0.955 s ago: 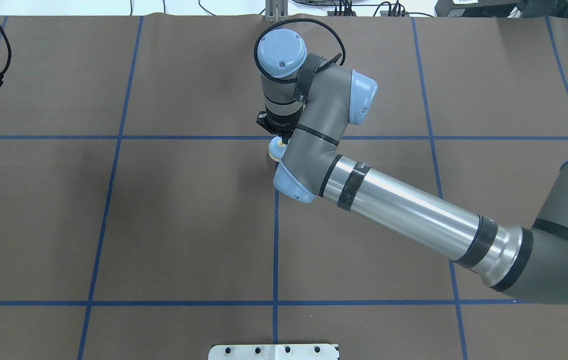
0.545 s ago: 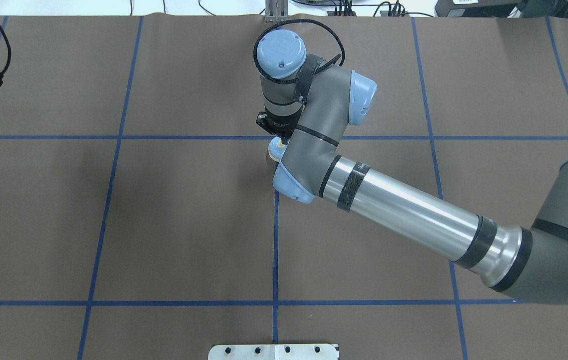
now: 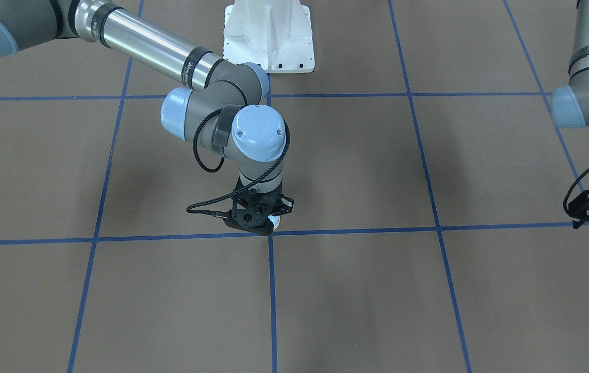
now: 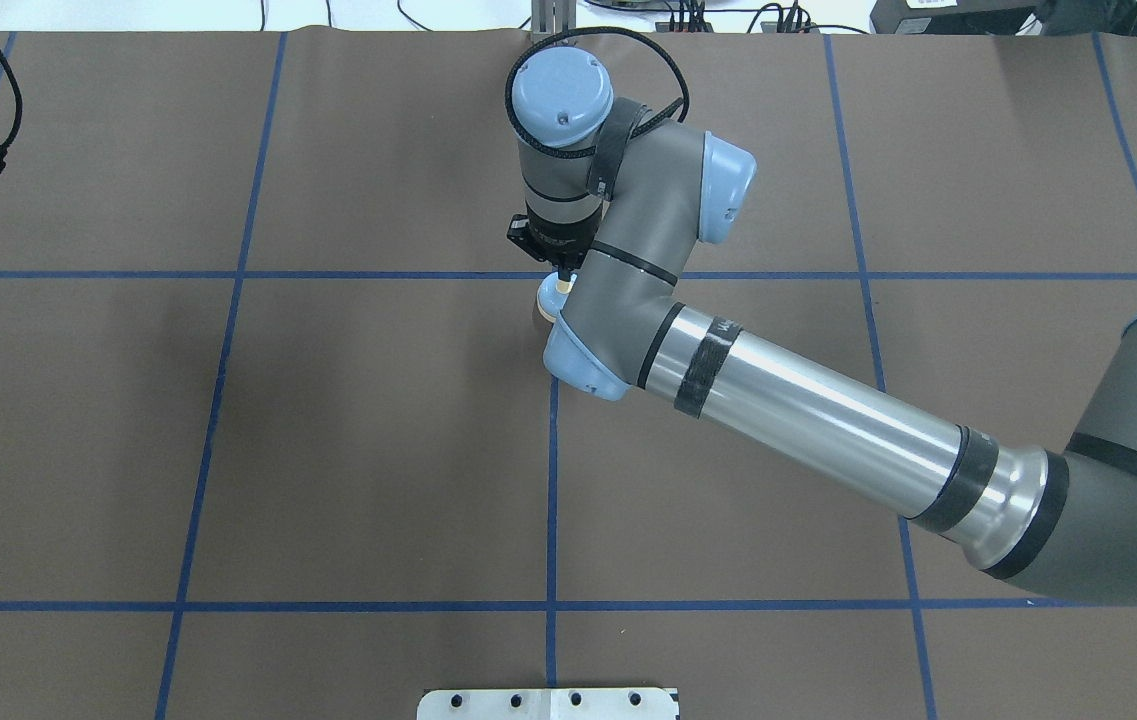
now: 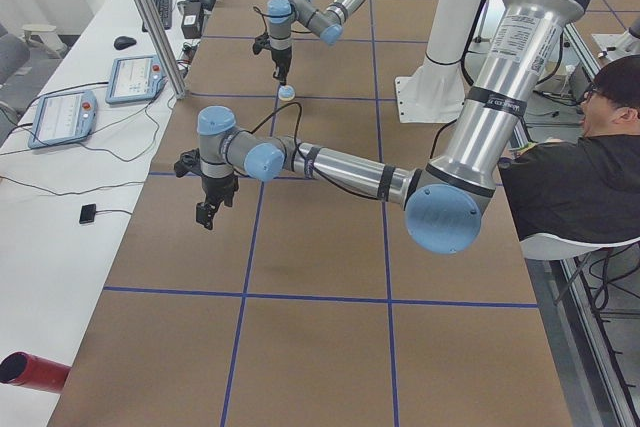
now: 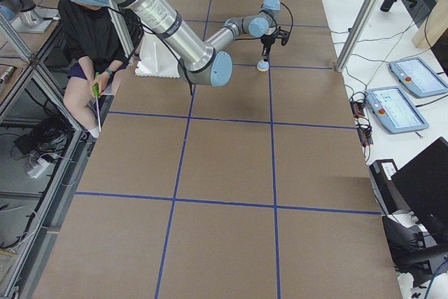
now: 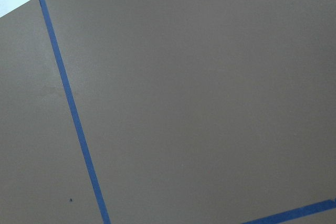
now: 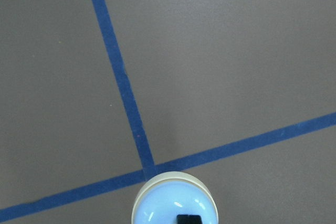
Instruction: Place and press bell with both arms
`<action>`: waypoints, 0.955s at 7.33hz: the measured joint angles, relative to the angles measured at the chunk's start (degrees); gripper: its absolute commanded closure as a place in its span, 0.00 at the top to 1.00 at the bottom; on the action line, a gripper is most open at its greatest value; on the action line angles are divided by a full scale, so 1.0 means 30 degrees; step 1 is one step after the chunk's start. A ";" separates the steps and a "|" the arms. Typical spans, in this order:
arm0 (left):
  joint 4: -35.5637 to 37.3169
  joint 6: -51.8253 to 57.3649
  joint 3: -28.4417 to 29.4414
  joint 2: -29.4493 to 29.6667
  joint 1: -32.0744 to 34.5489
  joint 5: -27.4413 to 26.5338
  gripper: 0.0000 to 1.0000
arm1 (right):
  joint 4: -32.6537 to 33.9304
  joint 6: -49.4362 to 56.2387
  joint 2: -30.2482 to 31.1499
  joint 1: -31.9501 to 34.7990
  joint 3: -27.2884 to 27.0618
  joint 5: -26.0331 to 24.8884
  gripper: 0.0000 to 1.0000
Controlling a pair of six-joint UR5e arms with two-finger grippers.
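Since half a second ago, the wrist of the right arm has shifted slightly toward 12 o'clock in the overhead view. The bell has stayed where it was.

Overhead view: the bell sits on the brown surface near the centre, just to the 6 o'clock side of a crosswise blue tape line. The arm's elbow joint half hides it. The right pincer points down at the bell's 12 o'clock edge.

Front-facing view: the same arm reaches in from 10 o'clock, and only a sliver of the bell shows beside the black pincer. The left pincer hangs at 3 o'clock, well apart from the bell. Whether its fingers are apart or together cannot be told.

Left side view: the far pincer hangs just above the bell.

Right side view: the bell lies directly under the pincer tip.

Right wrist view: the bell's blue dome fills the 6 o'clock edge beside a tape crossing. A single black tip sits over its middle, so the fingers look closed together. Whether they touch the bell cannot be told.

Left wrist view: only brown surface and tape lines.
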State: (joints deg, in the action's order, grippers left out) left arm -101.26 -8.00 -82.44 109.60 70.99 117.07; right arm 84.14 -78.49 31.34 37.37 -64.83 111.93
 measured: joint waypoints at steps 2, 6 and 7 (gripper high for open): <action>0.0018 0.0014 -0.0041 0.0000 0.0110 0.0018 1.00 | 0.0212 0.0026 0.0107 0.0725 -0.1032 0.0782 1.00; -0.0068 0.2594 -0.1031 -0.1857 0.2361 0.1120 1.00 | 0.5102 0.6545 0.5975 0.4755 -0.9323 0.3397 1.00; 0.0508 0.3836 -0.1046 -0.2084 0.3430 0.1899 1.00 | 0.5699 0.9685 0.8265 0.6235 -1.1045 0.4087 1.00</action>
State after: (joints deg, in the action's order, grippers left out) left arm -99.74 3.51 -85.58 103.35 81.29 122.77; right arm 101.23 -49.43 56.13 56.07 -97.97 124.19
